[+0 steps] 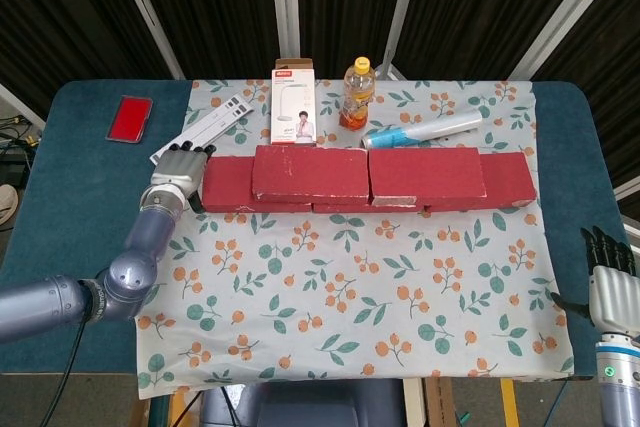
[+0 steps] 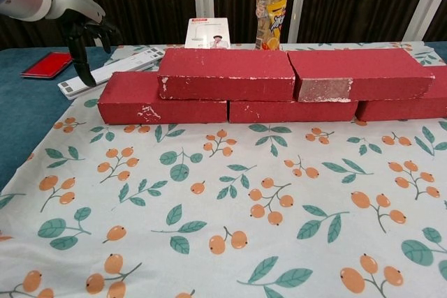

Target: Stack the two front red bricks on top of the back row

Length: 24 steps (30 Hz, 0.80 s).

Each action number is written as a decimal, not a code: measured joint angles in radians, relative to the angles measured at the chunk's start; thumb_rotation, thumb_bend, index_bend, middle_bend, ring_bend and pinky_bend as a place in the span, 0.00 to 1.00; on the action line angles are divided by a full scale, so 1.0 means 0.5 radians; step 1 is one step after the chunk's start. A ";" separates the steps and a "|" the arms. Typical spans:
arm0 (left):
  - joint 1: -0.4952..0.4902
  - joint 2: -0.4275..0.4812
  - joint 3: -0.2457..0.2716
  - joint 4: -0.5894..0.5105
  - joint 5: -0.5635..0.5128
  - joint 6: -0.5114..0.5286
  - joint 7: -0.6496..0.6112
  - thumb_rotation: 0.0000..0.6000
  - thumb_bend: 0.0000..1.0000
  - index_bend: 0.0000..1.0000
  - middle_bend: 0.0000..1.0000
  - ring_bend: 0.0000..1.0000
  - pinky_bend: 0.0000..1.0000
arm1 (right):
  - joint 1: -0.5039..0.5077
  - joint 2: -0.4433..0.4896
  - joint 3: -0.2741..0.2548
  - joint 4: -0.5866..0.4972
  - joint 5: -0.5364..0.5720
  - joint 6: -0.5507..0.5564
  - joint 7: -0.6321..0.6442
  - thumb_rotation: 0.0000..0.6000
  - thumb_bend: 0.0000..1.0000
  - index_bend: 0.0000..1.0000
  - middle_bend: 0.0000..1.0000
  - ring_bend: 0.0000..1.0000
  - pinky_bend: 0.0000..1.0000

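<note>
The left arm [image 1: 60,299] reaches forward from the lower left; its hand [image 1: 180,175] hangs palm-down, fingers [image 2: 82,61] apart and pointing downward, holding nothing; the right hand [image 1: 612,269] sits low at the right edge, dark fingers straight, empty.

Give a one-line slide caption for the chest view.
Two red bricks stacked on the back row; left hand hovers beside its left end.

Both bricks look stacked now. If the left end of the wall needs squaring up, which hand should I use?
Left. The left hand hovers just beside the left end of the bottom-row brick, holding nothing. The right hand sits far off at the table's right edge.
</note>
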 measured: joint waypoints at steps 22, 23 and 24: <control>-0.303 -0.305 0.181 0.226 -0.030 -0.001 -0.131 1.00 0.00 0.02 0.10 0.00 0.08 | 0.002 0.005 -0.004 0.015 -0.020 -0.011 0.062 1.00 0.15 0.00 0.00 0.00 0.00; -0.315 -0.315 0.187 0.233 -0.035 -0.003 -0.133 1.00 0.00 0.02 0.10 0.00 0.08 | 0.002 0.006 -0.004 0.015 -0.020 -0.010 0.064 1.00 0.15 0.00 0.00 0.00 0.00; -0.324 -0.323 0.192 0.240 -0.039 -0.005 -0.135 1.00 0.00 0.02 0.10 0.00 0.08 | 0.001 0.007 -0.003 0.016 -0.019 -0.010 0.067 1.00 0.15 0.00 0.00 0.00 0.00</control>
